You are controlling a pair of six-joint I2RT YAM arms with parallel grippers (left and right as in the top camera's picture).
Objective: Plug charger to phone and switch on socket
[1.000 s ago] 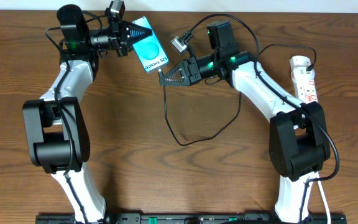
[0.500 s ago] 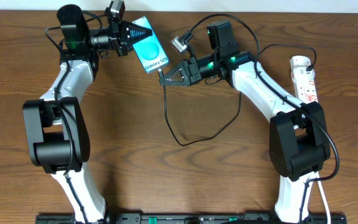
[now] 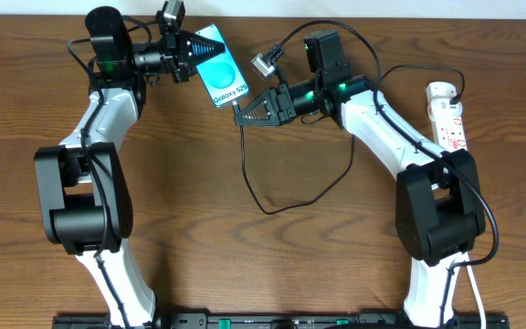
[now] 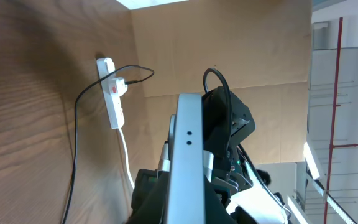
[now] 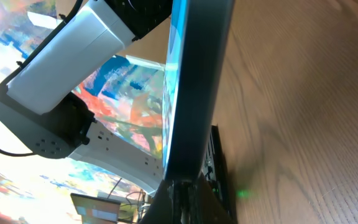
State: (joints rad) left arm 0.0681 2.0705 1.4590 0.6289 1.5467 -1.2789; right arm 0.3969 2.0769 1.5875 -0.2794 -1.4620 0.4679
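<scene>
The phone [image 3: 224, 71], turquoise screen up and tilted, hangs above the table at the back with my left gripper [image 3: 193, 53] shut on its upper end. In the left wrist view it shows edge-on as a silver bar [image 4: 188, 155] between dark fingers [image 4: 156, 198]. My right gripper [image 3: 241, 111] is shut on the charger plug tip, which meets the phone's lower edge [image 5: 197, 93]; how deep it sits is hidden. The charger cable [image 3: 268, 208] loops across the table to the socket [image 3: 447, 114] at the right edge.
A white adapter [image 4: 114, 87] sits in the socket [image 4: 109, 102], and the socket's white cord [image 4: 125, 155] runs toward the front. A small grey camera block [image 3: 263, 64] juts out beside the right wrist. Both arm bases stand at the table's front.
</scene>
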